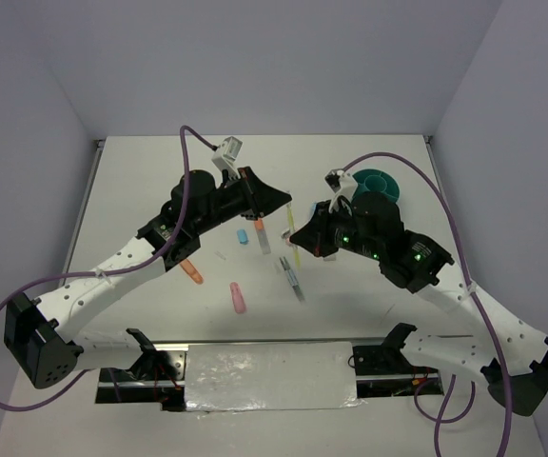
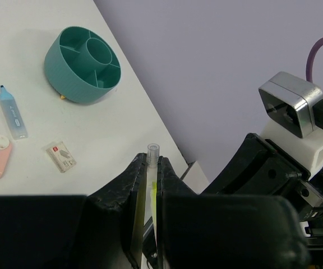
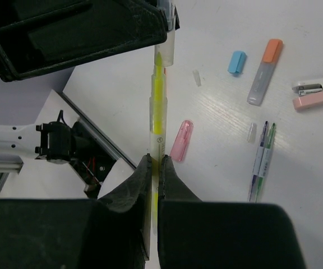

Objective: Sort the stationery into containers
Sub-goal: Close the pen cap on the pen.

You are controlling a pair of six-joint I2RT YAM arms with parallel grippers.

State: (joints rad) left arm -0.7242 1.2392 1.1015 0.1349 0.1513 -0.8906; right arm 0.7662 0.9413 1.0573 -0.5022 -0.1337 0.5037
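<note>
While the yellow pen (image 3: 157,95) is pinched by the left fingers (image 2: 132,188) and the right fingers (image 3: 134,182) together, it is held over the desk (image 2: 100,140) | teal organiser (image 2: 74,75) is stood upright at far right, dividers and centre cup shown | eraser (image 2: 60,156) label print cannot be read

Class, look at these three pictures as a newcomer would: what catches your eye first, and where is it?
Both hands grip one yellow pen between them over the middle of the table, the left hand at one end, the right hand near the pen's middle. At the table's far right stands a round teal organiser, with nothing visible inside.
</note>
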